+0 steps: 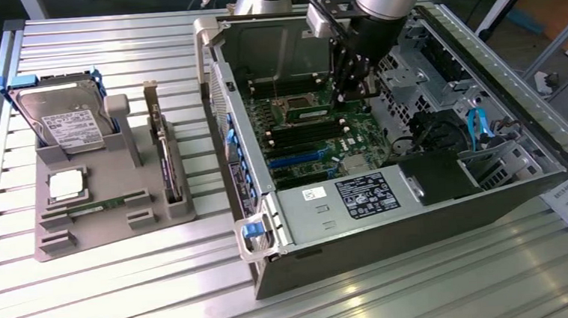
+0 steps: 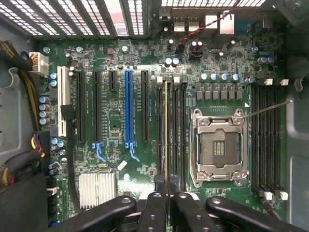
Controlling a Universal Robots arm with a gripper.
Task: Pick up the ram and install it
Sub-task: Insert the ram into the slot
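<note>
Pincer (image 2: 167, 187) tight on the ram (image 2: 167, 130), at the memory slots (image 2: 180, 130).

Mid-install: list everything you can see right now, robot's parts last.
case: 1, grey, open, on table
motherboard: 1, green, inside case
held ram: 1, green, in gripper, along the memory slots
spare ram: 1, green, flat on tray
tray: 1, grey, exterior view's left
hard drive: 1, silver, blue frame, standing on tray
processor: 1, silver, flat on tray
expansion card: 1, dark, upright on tray
table: 1, silver slats
gripper: 1, black, shut on held ram
</note>
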